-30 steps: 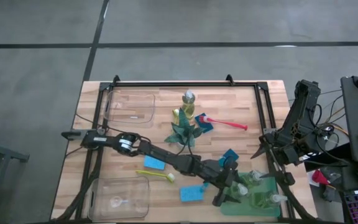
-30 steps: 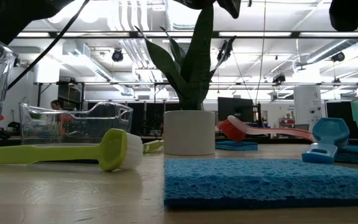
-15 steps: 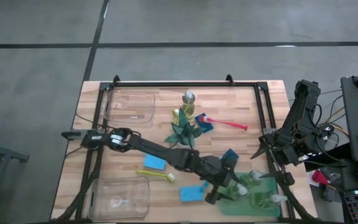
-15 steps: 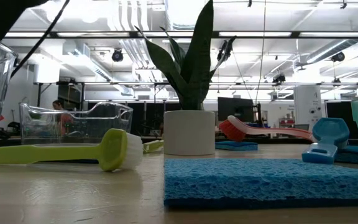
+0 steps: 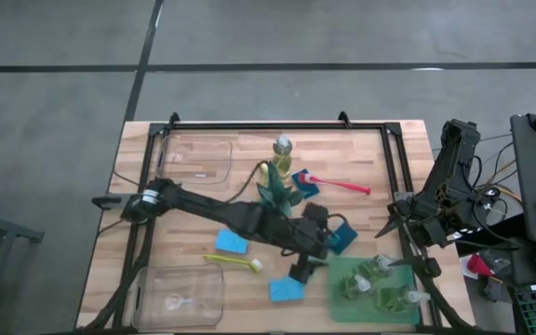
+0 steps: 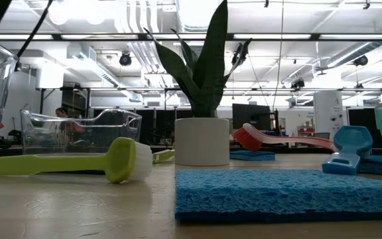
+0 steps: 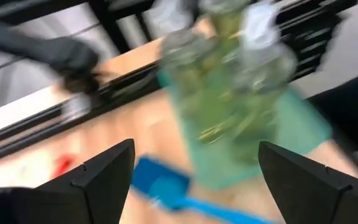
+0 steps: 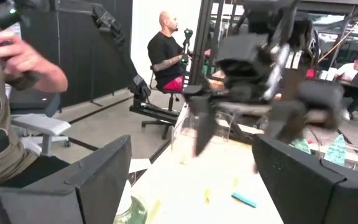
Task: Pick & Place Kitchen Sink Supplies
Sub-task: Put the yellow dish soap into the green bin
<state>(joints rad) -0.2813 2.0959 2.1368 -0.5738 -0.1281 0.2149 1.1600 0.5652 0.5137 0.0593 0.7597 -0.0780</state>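
**Left claw wide open and empty over mid-table; supplies half sorted**

Left gripper (image 5: 303, 270): fingers spread wide in the left wrist view, nothing between them. Position: above the table's middle, between the blue sponge at the front edge (image 5: 285, 289) and the blue brush (image 5: 341, 234), near the green tray (image 5: 341, 300).

Right gripper (image 5: 408, 226): parked at the table's right edge. Fingers parted in the right wrist view, holding nothing.

Items in the tray: three pump bottles (image 5: 365, 276), standing together. One more pump bottle stands behind the potted plant (image 5: 277, 195).

Items loose on the table:
- Blue sponge, front edge, flat.
- Second blue sponge (image 5: 232, 243), left of the gripper.
- Yellow-green brush (image 5: 233, 261), lying between the two sponges.
- Red-pink brush (image 5: 335, 183), right of the rear bottle.
- Blue brush, just beside the gripper, close to the tray's corner.

Handling notes (judgement): sponges look soft and light and will squash under the fingers; take across the short width. Brushes look stiff, light and slim; grip mid-handle, fingers across it. Bottles look smooth and top-heavy with liquid; grip the body below the pump, upright, since the clear wall may slip.

Also present: two clear bins (image 5: 196, 160) on the left side.
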